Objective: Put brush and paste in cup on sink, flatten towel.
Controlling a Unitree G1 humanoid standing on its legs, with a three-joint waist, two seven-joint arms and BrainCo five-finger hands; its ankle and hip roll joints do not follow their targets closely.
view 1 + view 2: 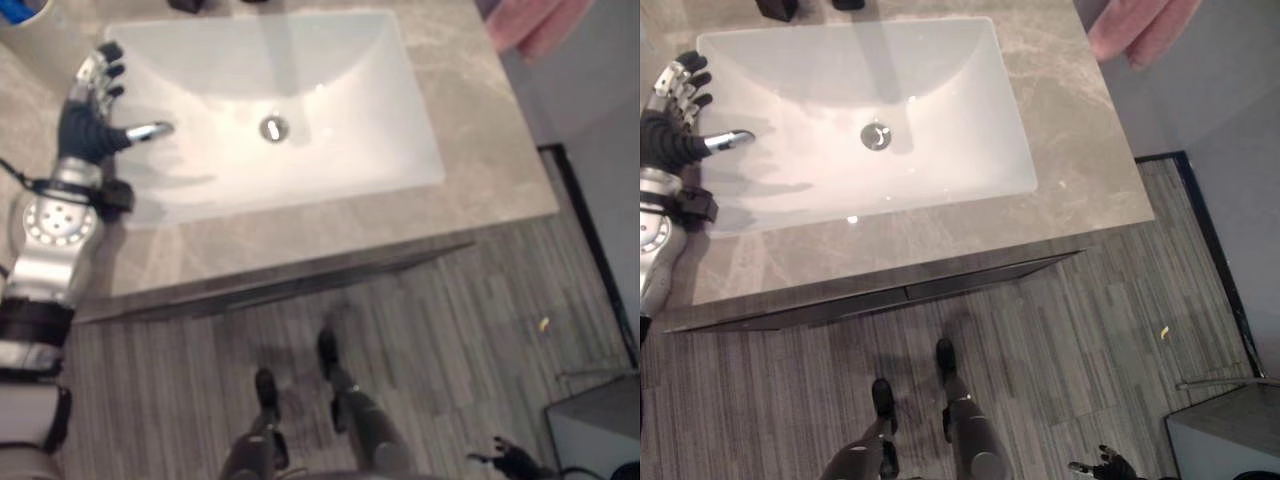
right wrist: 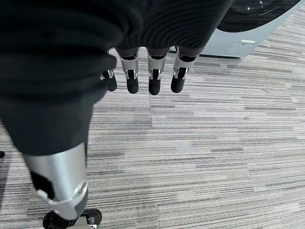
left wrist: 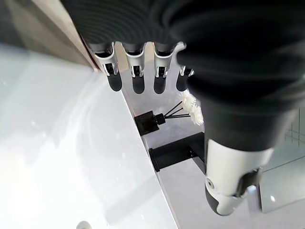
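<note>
left hand [image 1: 88, 125] open over sink [image 1: 330, 150].

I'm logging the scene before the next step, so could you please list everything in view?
White rectangular basin: one, white, sunk in the counter, metal drain in its middle.
Grey stone counter: one, grey, around the basin.
Pink towel: one, pink, at the counter's far right corner.
Black diffuser bottle with white-tipped reeds: one, black, behind the basin.
Grey striped floor: grey, before the counter.
Left hand: open, over the basin's left edge.
Right hand: open, over the floor.
</note>
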